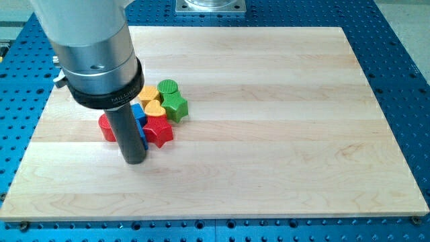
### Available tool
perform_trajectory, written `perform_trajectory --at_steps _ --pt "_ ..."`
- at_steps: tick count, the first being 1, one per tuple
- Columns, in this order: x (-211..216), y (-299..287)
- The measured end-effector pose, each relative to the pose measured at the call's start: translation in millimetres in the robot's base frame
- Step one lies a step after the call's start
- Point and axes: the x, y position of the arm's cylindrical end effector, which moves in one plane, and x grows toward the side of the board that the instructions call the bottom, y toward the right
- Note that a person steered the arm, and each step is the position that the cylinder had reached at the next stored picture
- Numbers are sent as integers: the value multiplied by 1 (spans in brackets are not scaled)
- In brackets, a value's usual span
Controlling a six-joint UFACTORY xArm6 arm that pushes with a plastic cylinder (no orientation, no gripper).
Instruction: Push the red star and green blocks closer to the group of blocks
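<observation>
My tip (135,160) rests on the wooden board (282,134), just left of and below the red star (160,132). The rod hides part of the cluster. The red star touches the yellow heart above it. A green star (176,106) and a green cylinder (168,87) sit at the cluster's upper right. A yellow heart (154,108) and an orange block (149,93) lie to their left. A blue block (139,115) shows beside the rod. A red block (106,128) sticks out on the rod's left.
The board lies on a blue perforated table (403,67). A metal mount (211,6) stands at the view's top. The arm's large grey body (94,47) covers the upper left of the board.
</observation>
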Motion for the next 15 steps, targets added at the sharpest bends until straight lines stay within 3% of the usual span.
perform_trajectory --at_steps 2,3,8,10,12,15 --pt "-6 26" --pt "11 44" --pt "-31 52" --pt "-28 72" --pt "-84 94" --pt "-84 74"
